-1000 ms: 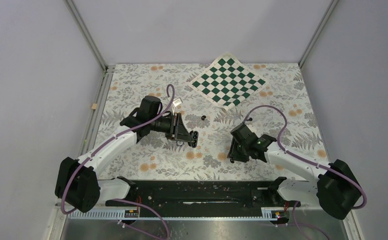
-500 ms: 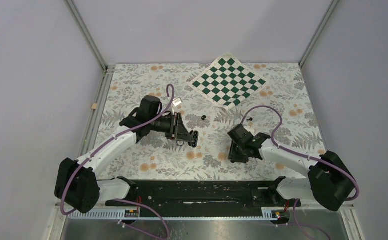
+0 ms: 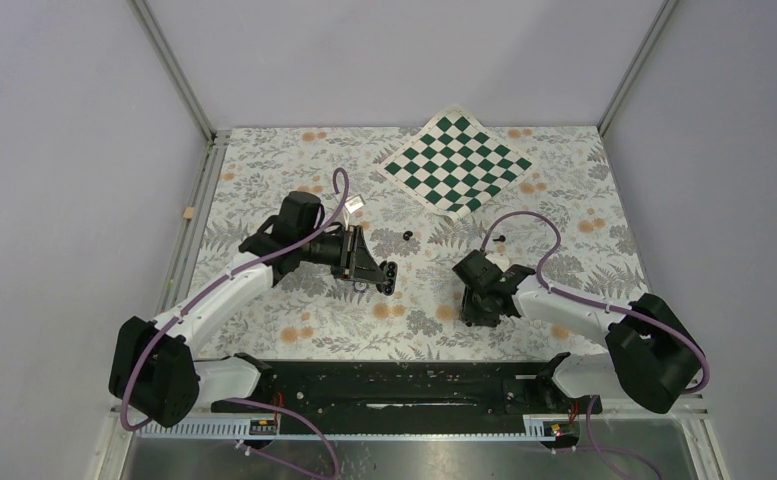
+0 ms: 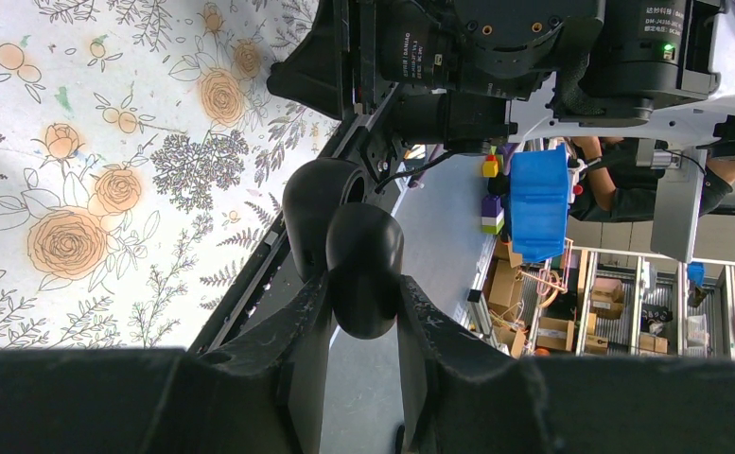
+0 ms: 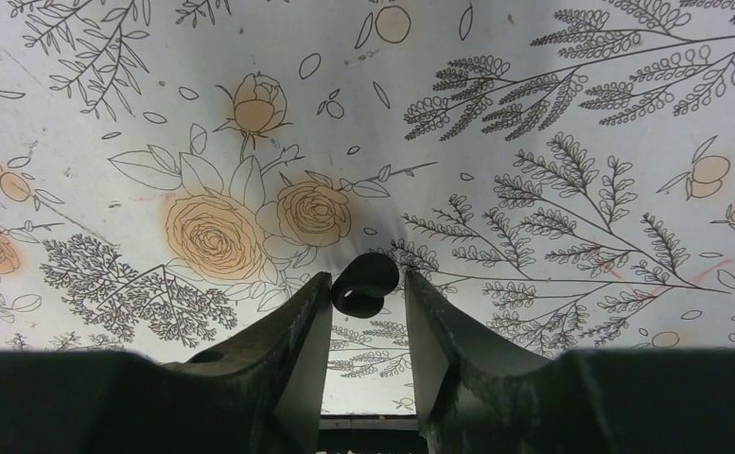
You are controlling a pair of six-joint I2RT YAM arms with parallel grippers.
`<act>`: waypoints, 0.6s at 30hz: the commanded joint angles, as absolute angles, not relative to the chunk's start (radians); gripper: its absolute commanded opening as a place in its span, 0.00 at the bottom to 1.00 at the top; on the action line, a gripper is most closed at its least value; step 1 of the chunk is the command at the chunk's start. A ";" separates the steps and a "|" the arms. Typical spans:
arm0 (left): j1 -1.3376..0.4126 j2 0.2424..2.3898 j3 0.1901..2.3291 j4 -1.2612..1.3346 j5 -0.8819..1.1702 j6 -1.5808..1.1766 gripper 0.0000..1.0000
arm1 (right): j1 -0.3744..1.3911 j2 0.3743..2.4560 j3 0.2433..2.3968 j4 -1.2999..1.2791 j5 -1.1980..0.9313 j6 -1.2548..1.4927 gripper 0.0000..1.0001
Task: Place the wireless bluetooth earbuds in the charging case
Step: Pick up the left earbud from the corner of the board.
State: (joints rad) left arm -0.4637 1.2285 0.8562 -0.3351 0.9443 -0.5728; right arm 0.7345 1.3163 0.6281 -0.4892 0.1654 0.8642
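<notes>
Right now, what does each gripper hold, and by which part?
Left gripper clamps the small black rounded charging case by the sides of one half. Right gripper straddles a tiny glossy black earbud; whether it grips cannot be told.

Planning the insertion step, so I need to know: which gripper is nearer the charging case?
Left. The left gripper has its jaws shut on the charging case. The right gripper is well apart from it across the cloth, jaws either side of an earbud.
</notes>
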 commanded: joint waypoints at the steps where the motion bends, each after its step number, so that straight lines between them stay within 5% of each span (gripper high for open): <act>1: -0.471 1.198 0.869 -0.285 0.963 -0.567 0.00 | 0.743 1.292 0.655 -0.534 0.205 0.842 0.42; 18: -0.485 1.215 0.885 -0.285 0.958 -0.568 0.00 | 0.744 1.224 0.650 -0.594 0.251 0.861 0.26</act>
State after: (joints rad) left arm -0.4801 1.2259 0.8562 -0.3347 0.9443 -0.5728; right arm 0.7353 1.2430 0.6388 -0.5705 0.2123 0.8463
